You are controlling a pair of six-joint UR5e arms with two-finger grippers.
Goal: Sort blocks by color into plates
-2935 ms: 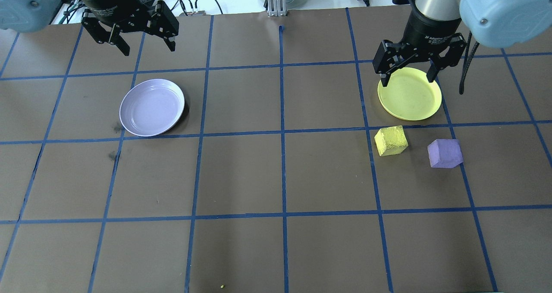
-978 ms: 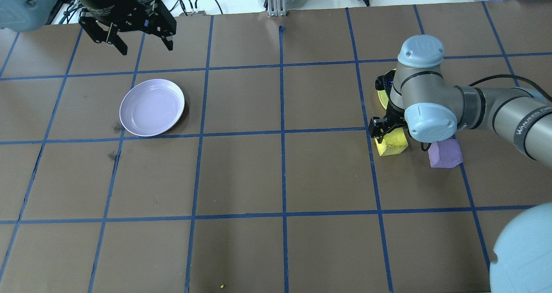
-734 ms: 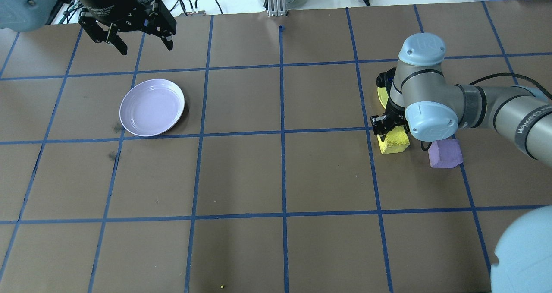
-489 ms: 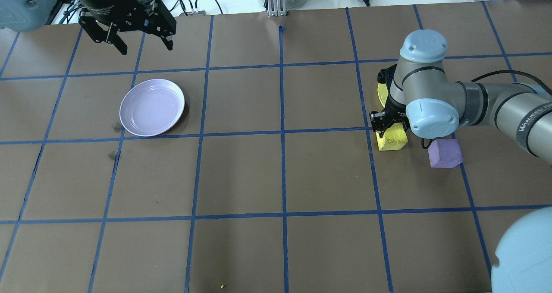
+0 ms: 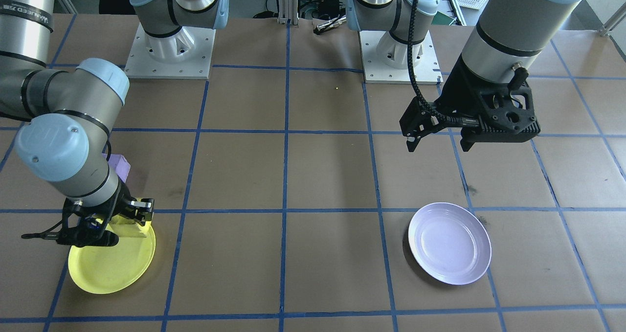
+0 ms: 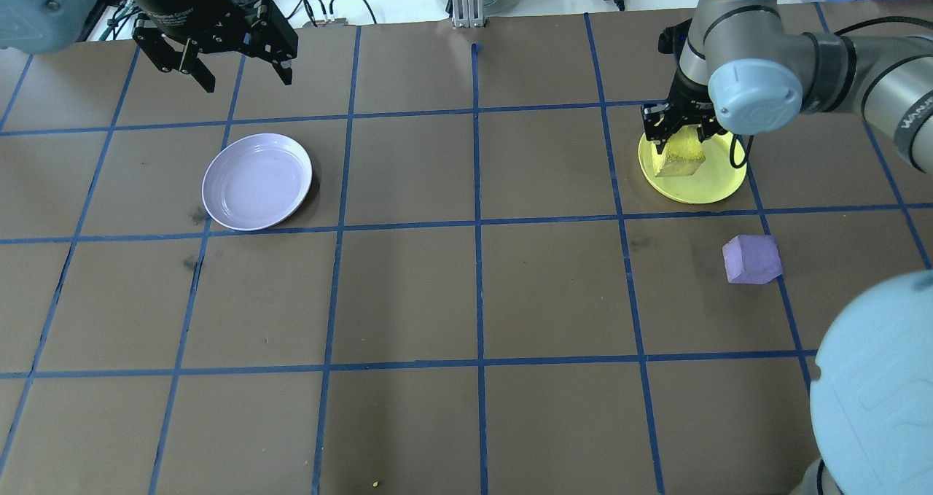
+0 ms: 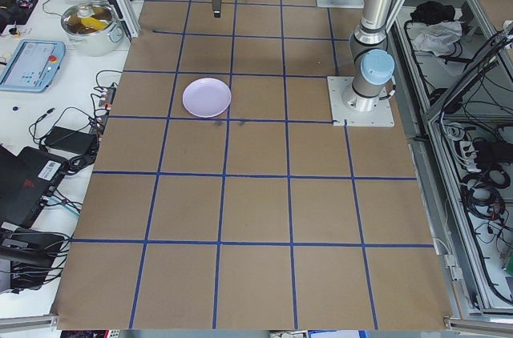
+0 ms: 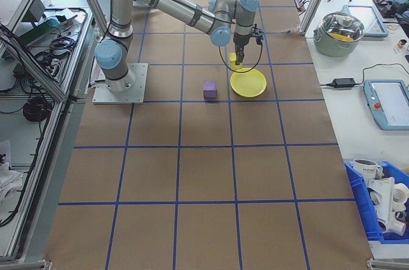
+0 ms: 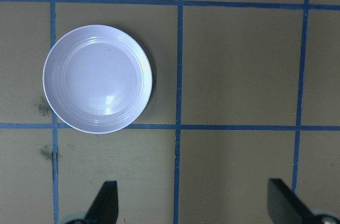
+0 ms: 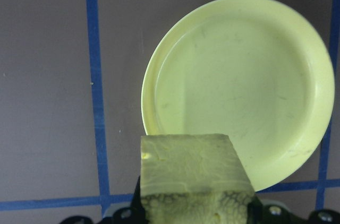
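The right claw grips the yellow block by opposite sides above the yellow plate. The block looks light, soft and rough, unlikely to slip. The left claw hangs wide, empty.

In the overhead view you have one plate on the left half of the table and the other plate on the right half, well apart. One block hangs over the right-hand plate, held in the right gripper. The other block lies on the table nearer you than that plate, apart from its rim. The left gripper hovers beyond the left-hand plate.
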